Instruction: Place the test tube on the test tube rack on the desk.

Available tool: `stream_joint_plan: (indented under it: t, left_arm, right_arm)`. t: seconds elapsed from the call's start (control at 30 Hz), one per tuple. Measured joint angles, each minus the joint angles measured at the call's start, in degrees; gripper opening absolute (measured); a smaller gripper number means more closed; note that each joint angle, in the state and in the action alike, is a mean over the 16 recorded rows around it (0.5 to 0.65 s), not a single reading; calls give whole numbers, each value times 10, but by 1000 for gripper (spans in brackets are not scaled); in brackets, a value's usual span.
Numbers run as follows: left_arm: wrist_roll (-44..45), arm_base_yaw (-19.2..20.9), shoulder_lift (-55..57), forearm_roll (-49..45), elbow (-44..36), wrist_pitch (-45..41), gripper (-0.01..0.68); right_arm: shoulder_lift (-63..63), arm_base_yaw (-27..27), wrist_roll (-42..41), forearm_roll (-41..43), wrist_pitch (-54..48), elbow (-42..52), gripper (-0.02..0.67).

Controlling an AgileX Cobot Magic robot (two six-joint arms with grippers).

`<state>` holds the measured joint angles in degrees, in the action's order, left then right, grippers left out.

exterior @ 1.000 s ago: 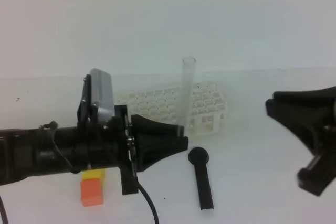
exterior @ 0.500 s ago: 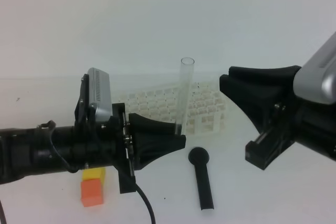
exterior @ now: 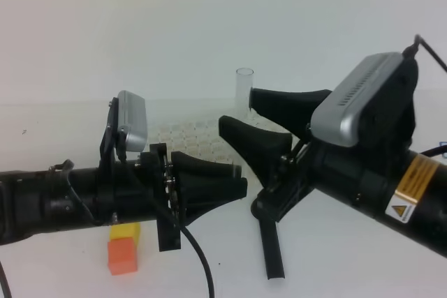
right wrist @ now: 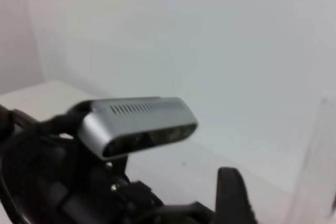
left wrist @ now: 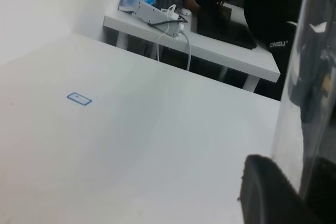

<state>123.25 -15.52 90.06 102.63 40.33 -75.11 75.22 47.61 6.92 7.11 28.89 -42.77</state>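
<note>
Left gripper [exterior: 237, 179] is pinched on the test tube [exterior: 244, 88], holding it upright over the near edge of the test tube rack [exterior: 188, 134]; only the tube's rim and upper length show above the right gripper [exterior: 258, 113], whose fingers stand spread to either side of it. White desk [exterior: 56, 127] is bare and matte, carrying an orange block [exterior: 123, 255] and a black stick [exterior: 272, 249] (partly hidden). Left wrist view shows a second white table [left wrist: 210, 45] beyond.
</note>
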Motion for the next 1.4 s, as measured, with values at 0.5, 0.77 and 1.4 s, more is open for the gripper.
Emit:
stream_joint_plan:
  t: [0.5,0.77,1.4]
  left_arm:
    - [-32,0,0,0,0,0,20]
    - [-86,0,-1,0,0,0,27]
    - [-253,0,0,-19,0,13,334]
  right_arm:
    - [45,0,49,37,71,-19,274]
    - [47,0,62,28,71,-24,144]
    - [49,0,52,28,71,-27,129]
